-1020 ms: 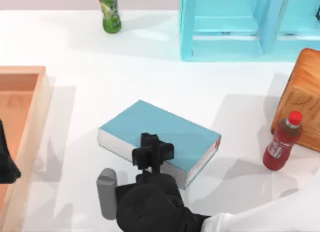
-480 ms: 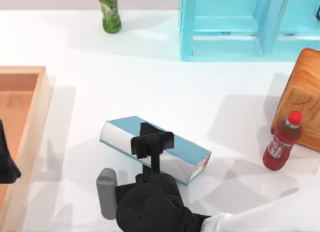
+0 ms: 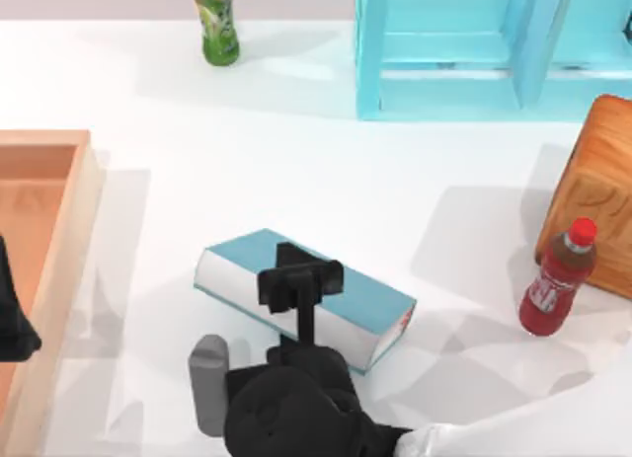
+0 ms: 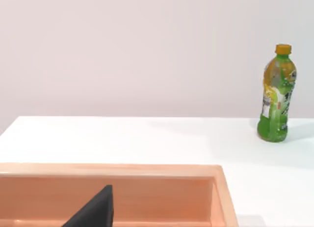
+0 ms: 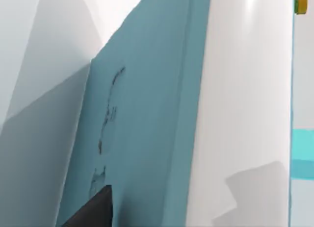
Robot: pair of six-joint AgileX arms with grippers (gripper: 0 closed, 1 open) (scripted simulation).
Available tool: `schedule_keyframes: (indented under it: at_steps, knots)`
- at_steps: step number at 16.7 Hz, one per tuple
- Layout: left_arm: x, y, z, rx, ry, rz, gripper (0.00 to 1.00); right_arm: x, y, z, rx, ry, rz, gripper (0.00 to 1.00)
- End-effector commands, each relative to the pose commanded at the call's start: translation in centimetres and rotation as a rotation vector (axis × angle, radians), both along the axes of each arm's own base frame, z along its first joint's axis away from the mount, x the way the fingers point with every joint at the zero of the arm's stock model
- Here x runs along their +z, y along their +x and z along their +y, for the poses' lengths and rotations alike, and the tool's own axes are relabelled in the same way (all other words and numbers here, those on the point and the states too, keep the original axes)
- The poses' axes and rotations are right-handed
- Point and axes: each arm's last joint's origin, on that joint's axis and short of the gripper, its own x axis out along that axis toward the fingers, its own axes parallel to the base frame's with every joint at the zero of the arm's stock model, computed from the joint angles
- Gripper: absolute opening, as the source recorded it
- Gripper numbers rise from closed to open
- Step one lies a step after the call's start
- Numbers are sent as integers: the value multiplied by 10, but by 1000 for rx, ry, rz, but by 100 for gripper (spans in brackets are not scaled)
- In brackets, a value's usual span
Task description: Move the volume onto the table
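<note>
The volume, a thick teal-blue book with white page edges, stands tilted on the white table at the front centre, its near long edge raised. My right gripper reaches in from the bottom right and is shut on that raised edge. Close up in the right wrist view is the teal cover. My left gripper is parked at the left edge over the wooden tray; a dark fingertip of it sits above the tray.
A wooden tray lies at the left. A green bottle stands at the back, with a light-blue shelf unit at the back right. At the right are a wooden block and a red bottle. A grey cylinder sits beside my right wrist.
The volume lay flat a second ago; its near edge has been tipped up in my right gripper. Over the last half second it has barely shifted. The left arm has not moved.
</note>
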Motion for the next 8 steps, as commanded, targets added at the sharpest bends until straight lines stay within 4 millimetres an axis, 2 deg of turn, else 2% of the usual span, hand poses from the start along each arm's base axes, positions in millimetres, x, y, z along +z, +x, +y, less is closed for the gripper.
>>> schedule_keyframes:
  at_steps: [3, 8]
  knots:
    - [0, 0, 0, 0, 0, 0, 100, 1, -20, 8, 1, 29, 30, 100]
    - [0, 0, 0, 0, 0, 0, 100, 4, -80, 17, 19, 23, 66, 100]
